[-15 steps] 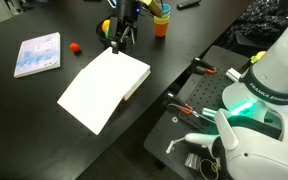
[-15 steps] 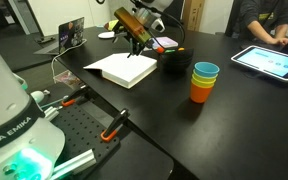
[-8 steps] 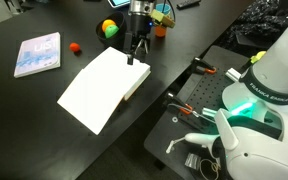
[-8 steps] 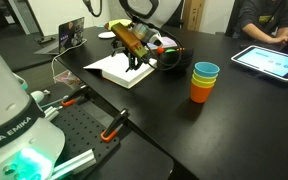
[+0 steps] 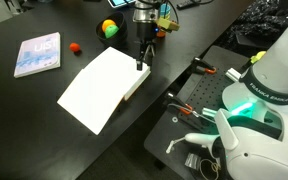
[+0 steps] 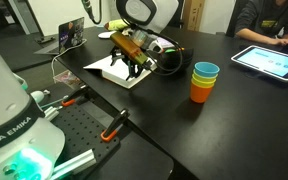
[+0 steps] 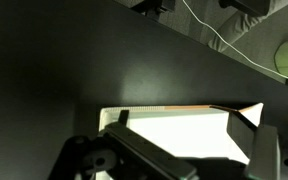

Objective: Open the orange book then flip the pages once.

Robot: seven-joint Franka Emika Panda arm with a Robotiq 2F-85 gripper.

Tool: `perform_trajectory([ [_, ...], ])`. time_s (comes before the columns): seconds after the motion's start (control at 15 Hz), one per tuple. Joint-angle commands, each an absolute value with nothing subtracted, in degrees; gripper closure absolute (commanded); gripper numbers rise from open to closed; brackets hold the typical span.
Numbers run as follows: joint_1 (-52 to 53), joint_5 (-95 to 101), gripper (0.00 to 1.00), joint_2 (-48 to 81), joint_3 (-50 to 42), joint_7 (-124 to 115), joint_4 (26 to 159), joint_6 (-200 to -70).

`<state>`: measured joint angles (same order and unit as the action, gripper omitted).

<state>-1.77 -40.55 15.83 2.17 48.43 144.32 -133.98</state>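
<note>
White paper faces up: the orange book point(image 5: 104, 90) lies open in the middle of the black table point(image 5: 24, 120). Its pages point(image 7: 174, 132) are exposed, and in the wrist view the tan cover shows only as a thin strip at 12 o'clock. Judgement: the block is heavy and stable, while single leaves are light, limp and easily creased, so take one at a free corner. The gripper point(image 5: 142, 62) stands at the book's 2 o'clock corner, jaws wide, holding nothing; contact cannot be told. A light-blue book point(image 5: 37, 54) lies well apart at 10 o'clock
</note>
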Motion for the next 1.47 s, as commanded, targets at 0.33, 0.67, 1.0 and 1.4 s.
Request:
perform_trajectory([
  [0.33,-2.50,-34.61,0.00,16.94,3.38,48.12,145.32,-138.63],
  [0.67,-2.97,-32.43,0.00,18.17,4.54,47.32,144.87,-142.85],
  [1.0,-4.72,-34.97,0.00,18.31,6.22,48.00,144.64,-144.14],
  [1.4,-7.54,-43.86,0.00,18.02,8.30,51.07,144.24,-142.82],
])
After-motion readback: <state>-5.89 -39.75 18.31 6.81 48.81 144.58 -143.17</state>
